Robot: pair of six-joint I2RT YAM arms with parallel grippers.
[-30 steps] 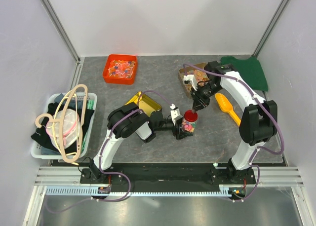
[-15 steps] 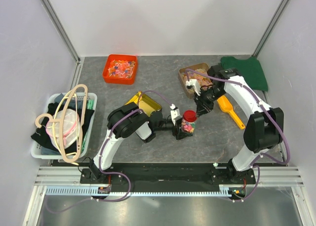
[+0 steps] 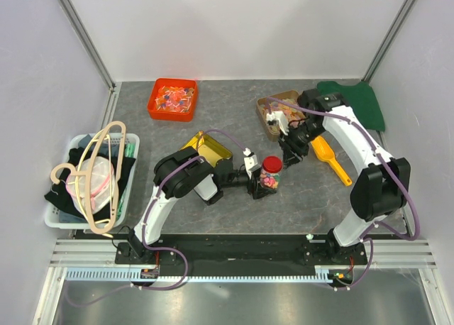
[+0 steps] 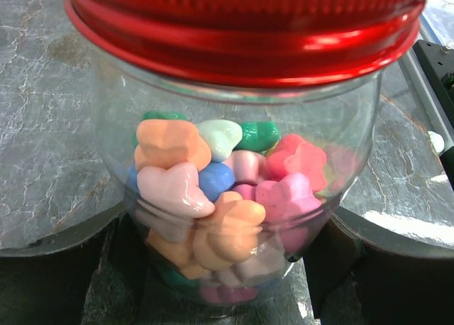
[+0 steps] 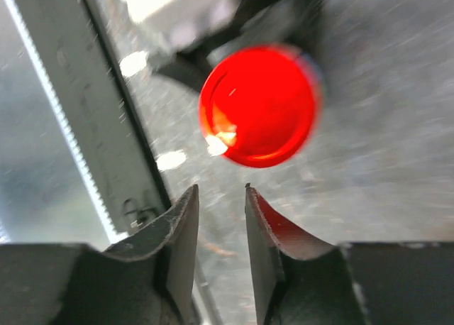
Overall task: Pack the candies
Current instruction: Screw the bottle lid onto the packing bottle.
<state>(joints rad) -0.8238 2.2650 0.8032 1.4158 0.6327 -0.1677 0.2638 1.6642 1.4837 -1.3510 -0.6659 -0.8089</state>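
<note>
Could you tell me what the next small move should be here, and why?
Probably keep the left gripper holding the jar and bring the right gripper back over the lid to turn it further: the candies are inside, its red lid is on, and the right gripper hangs beside it, jaws slightly apart, holding nothing.

The red lid (image 4: 248, 27) runs off the top edge of the left wrist view, and the jar (image 4: 234, 162) shows its base just above the bottom edge. The fingers (image 4: 57, 268) of the left gripper (image 3: 259, 186) show only as dark shapes beside the glass. The right wrist view is blurred, its worktop (image 5: 383, 126) streaked. From above, the candies (image 3: 270, 177) are too small to tell apart.
</note>
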